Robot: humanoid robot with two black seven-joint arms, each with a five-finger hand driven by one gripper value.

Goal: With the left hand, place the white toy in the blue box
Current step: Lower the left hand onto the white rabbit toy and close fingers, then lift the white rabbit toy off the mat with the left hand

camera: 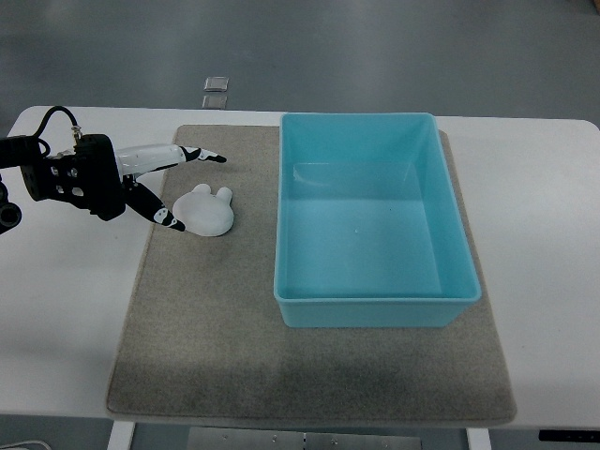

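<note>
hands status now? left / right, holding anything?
Left hand: open, fingers spread beside the white toy, one lower fingertip at its edge, nothing grasped yet.
Right hand: not in view.

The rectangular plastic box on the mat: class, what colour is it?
Light blue, a turquoise shade; the rectangular plastic box shows clearly in the top view.

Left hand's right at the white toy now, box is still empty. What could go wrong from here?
1. The left hand has its fingers spread, only a lower fingertip near the white toy; closing now may nudge it across the mat rather than grasp it.
2. The blue box has tall walls; a low carry could hit its near wall.
</note>
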